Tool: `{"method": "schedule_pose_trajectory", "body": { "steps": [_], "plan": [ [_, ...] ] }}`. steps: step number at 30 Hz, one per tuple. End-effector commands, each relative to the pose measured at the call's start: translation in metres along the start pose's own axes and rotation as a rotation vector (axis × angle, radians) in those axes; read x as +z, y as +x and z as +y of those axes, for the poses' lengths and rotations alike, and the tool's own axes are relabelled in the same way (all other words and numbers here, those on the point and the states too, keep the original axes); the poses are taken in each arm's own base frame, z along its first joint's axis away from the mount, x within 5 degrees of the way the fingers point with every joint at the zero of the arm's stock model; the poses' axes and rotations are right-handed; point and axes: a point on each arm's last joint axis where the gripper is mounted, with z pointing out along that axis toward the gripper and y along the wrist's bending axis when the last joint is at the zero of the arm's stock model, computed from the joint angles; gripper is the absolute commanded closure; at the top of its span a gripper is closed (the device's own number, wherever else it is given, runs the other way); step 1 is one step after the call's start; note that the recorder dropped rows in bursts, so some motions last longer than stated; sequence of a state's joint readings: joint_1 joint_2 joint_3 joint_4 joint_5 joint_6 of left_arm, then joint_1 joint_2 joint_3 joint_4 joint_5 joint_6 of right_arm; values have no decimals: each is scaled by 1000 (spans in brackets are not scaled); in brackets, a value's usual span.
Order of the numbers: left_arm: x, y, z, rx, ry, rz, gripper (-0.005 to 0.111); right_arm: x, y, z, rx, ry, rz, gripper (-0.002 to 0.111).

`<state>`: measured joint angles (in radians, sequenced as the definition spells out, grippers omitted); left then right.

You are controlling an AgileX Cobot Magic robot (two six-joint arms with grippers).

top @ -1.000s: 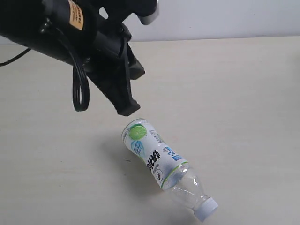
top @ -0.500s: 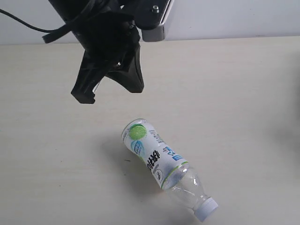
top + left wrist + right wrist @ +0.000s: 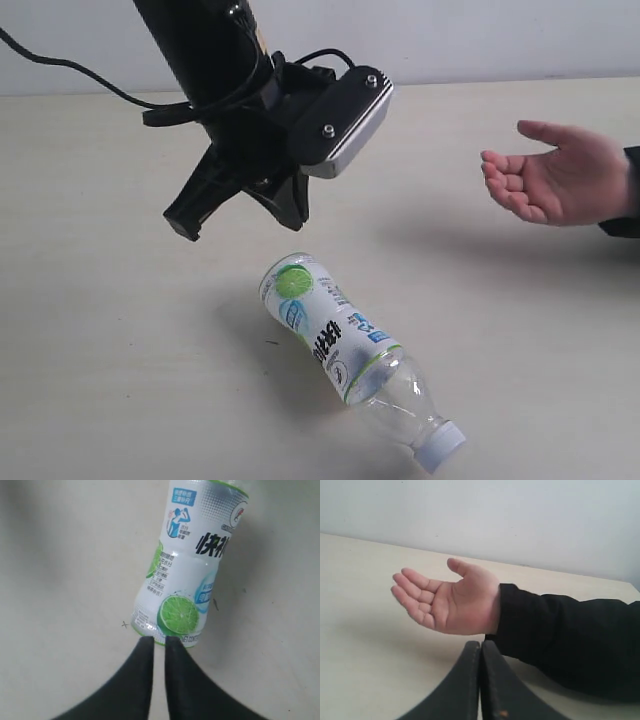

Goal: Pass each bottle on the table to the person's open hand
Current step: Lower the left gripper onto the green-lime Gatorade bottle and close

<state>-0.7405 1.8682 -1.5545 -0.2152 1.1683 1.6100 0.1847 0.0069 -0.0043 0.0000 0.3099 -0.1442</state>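
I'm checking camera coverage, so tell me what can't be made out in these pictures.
- Cap of the bottle: left wrist view, cut off by the top edge.
- Right gripper: absent from exterior view; right wrist view shows only fingertips.
- Arm behind the hand: cut by exterior view's right edge.
- Fine label print: too small in exterior view.

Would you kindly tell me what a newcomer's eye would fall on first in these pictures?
First, the lime-pictured bottle lying on its side on the pale table, with its cap toward the bottom of the exterior view. Next, the black left gripper, poised close to the bottle's base end and holding nothing. Lastly, the person's open hand, held palm up above the table on the right.
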Motion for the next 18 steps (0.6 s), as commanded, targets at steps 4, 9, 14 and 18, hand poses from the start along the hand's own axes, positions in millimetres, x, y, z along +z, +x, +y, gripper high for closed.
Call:
{"method": "schedule_pose_trajectory", "body": {
  "steps": [4,9,14,18],
  "plan": [
    [15,-20,3,120,8,-12,41,0,1,0,0,-1,-8,108],
    [21,-35,5,171,-29,-10,27,0,1,0,0,-1,-8,108],
    [38,-36,5,201,26,25,27,0,1,0,0,-1,-8,108],
    [47,-35,5,179,49,29,28,0,1,0,0,-1,-8,108]
  ]
}}
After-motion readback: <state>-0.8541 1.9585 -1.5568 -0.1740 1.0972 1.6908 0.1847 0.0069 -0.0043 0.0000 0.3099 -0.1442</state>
